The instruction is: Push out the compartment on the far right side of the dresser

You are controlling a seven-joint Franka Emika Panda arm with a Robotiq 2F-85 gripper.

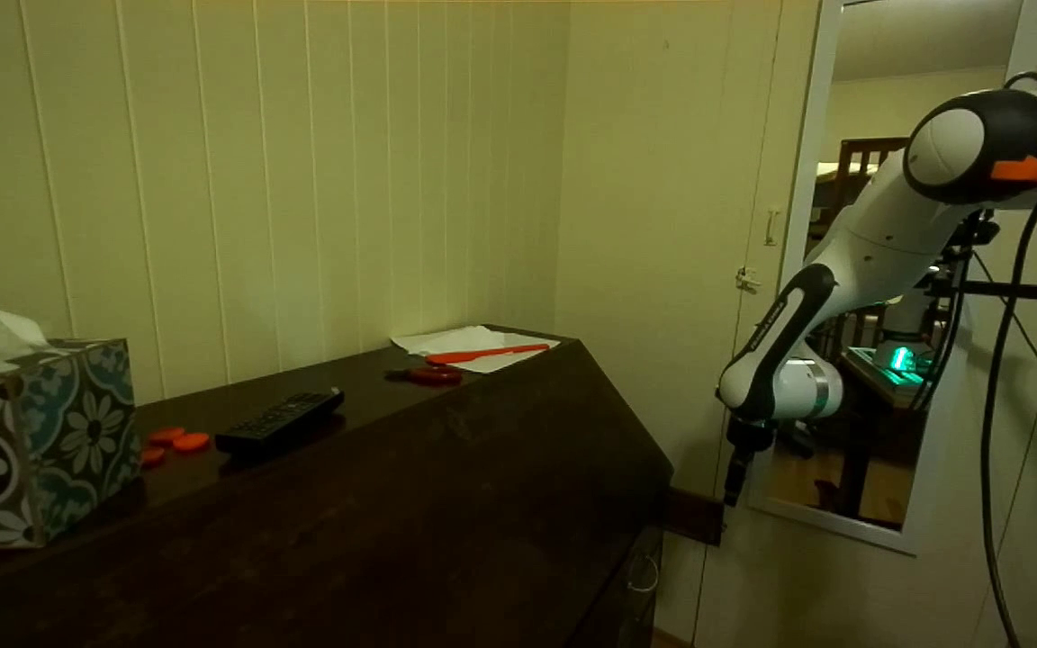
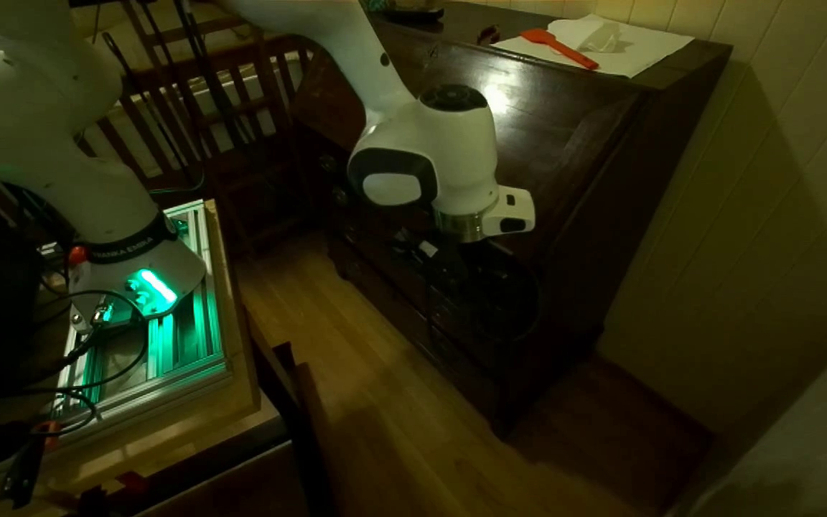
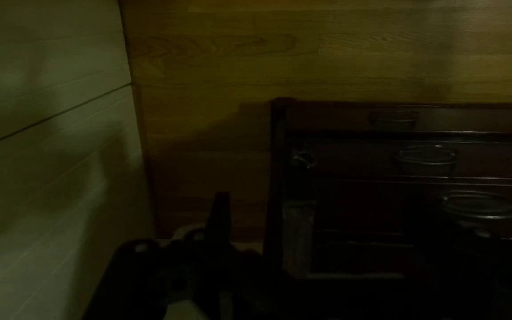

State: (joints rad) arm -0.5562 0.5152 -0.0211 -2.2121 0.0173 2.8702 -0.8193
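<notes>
wrist view: the fingers (image 3: 219, 218) stand wide, holding nothing; the compartment (image 3: 298, 235), lower centre, looks stiff, probably light, best pinched across its sides.

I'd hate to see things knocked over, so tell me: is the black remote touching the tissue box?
Apart: in an exterior view, bare dresser top and orange discs show between the black remote and the tissue box.

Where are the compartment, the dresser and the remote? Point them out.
Compartment (image 1: 695, 517): in an exterior view, on the dark flat side that juts out.
Dresser (image 1: 446, 486): in an exterior view, on its broad sloping front.
Remote (image 1: 277, 418): in an exterior view, mid top face.
</notes>
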